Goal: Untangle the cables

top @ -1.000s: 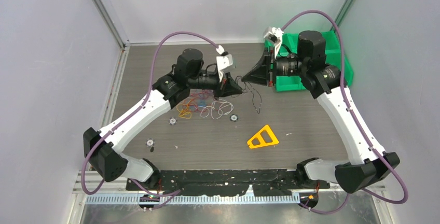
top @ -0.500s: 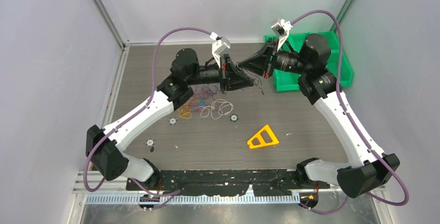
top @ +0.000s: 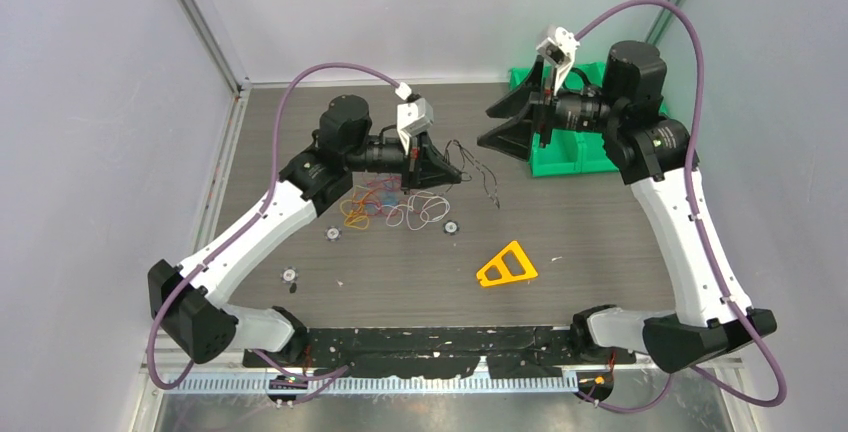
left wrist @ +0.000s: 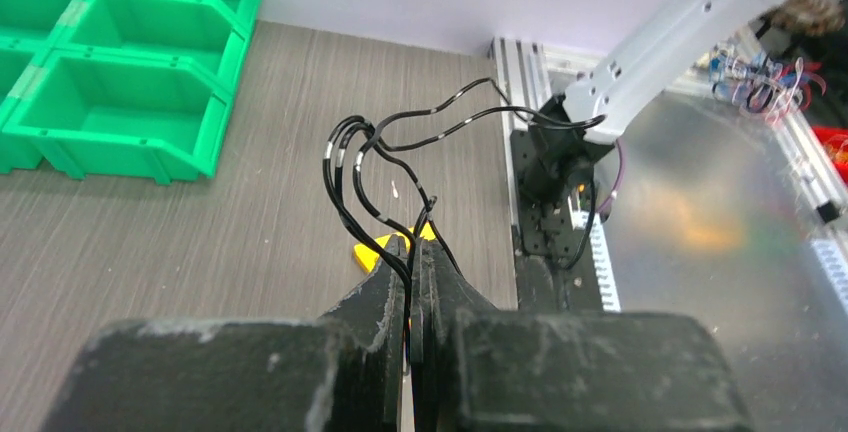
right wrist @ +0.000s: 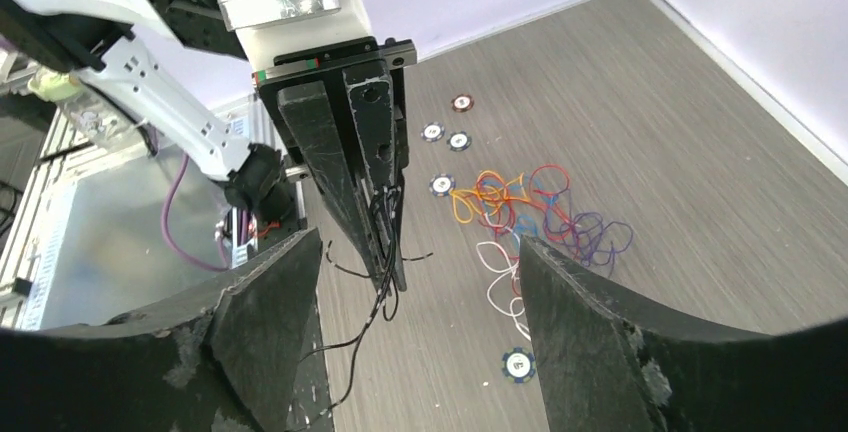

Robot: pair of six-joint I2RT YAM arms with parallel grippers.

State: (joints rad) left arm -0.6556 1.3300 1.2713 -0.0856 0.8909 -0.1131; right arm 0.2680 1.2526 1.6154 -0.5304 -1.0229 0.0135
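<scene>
**A:** Below the left claw [top: 455, 174], which is pinched tight on the black cable [left wrist: 336, 177], the coloured cables [top: 395, 204] lie heaped on the table [top: 600, 242]. What now?

**B:** The right claw [top: 487, 127] gapes wide and empty, well apart, beside the green bin [top: 560, 157]. I'd carry the black cable away from the heap slowly, watching for snagged loops.

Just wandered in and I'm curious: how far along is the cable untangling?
Done, it seems: one black cable hangs clear of the rest. In hand: the left gripper is shut on it; the right gripper stands open, empty. Left: the red, blue, orange and white cables lie looped together.
</scene>
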